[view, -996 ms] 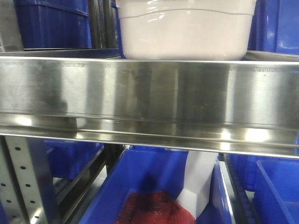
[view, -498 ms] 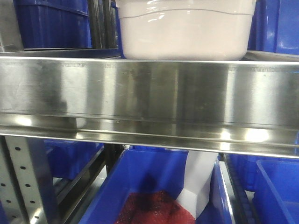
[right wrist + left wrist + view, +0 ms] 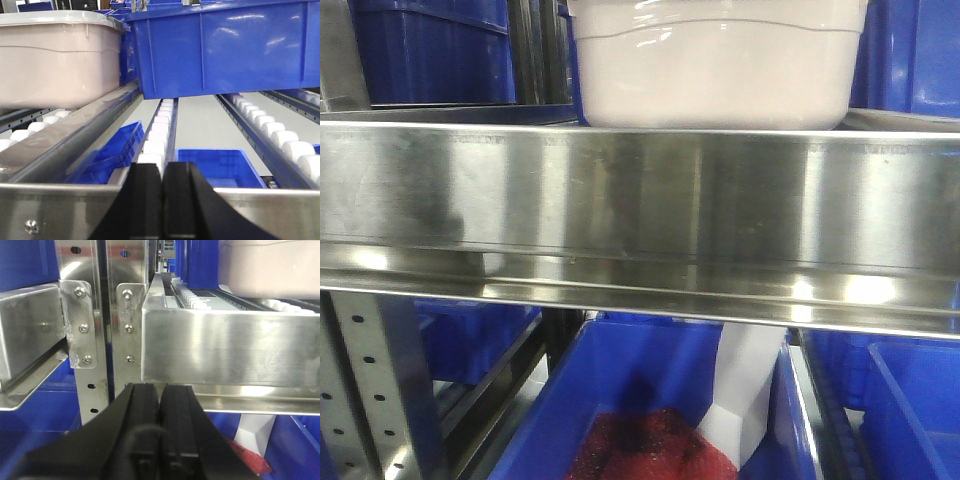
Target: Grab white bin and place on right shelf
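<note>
The left gripper (image 3: 160, 405), a black two-fingered claw seen from its own wrist camera, has its jaws pressed together with nothing between them; directly ahead of its tips stands the broad, shiny stainless-steel front rail of the right shelf (image 3: 225, 352), and up and to the right of the claw, resting on that tier's white rollers, sits the white bin (image 3: 270, 267) — a large pale pinkish-white plastic tub with rounded corners, well apart from the fingers; to the claw's left rise perforated steel uprights (image 3: 82, 315) bolted with round-headed screws; below and to its right a red bag (image 3: 245, 460) shows beside a white carton. The right gripper (image 3: 163, 172), likewise black, is also closed on nothing, its tips just behind a steel rail with a screw head at lower left; up and to the left of this claw the same pale tub sits on the rollers, its curved ridge and light-grey lid rim visible; straight ahead and above hangs a large blue plastic crate (image 3: 220, 47), and white roller tracks (image 3: 159, 130) run away from the fingertips — smaller blue crates lie on the level beneath. From the front view the tub rests on the steel tier, just behind the reflective rail.
</note>
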Robot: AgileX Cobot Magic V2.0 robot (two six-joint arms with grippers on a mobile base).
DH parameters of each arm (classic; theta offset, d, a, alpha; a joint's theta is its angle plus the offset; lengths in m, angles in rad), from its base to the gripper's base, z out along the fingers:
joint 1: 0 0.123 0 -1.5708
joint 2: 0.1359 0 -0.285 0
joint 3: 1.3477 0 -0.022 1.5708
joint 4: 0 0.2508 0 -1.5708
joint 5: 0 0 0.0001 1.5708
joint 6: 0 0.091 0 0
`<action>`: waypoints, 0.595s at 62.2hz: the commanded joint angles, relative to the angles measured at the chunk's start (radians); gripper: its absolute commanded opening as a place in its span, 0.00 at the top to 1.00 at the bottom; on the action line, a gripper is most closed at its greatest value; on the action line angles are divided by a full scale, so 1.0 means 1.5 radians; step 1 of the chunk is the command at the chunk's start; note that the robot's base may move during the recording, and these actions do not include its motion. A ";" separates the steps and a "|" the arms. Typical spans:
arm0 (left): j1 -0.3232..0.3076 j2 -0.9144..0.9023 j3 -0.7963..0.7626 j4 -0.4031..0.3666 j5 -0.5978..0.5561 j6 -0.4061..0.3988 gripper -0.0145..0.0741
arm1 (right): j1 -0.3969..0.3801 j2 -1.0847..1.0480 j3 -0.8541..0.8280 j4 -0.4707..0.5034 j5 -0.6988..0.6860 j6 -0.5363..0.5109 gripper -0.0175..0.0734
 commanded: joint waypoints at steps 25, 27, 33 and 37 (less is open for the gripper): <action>-0.005 -0.009 0.010 0.000 -0.061 -0.005 0.97 | 0.000 -0.012 -0.002 -0.010 -0.066 0.002 0.72; -0.005 -0.009 0.010 0.000 -0.061 -0.005 0.97 | 0.000 -0.012 -0.002 -0.010 -0.066 0.002 0.72; -0.005 -0.009 0.010 0.000 -0.061 -0.005 0.97 | 0.000 -0.012 -0.002 -0.010 -0.066 0.002 0.72; -0.005 -0.009 0.010 0.000 -0.061 -0.005 0.97 | 0.000 -0.012 -0.002 -0.010 -0.066 0.002 0.72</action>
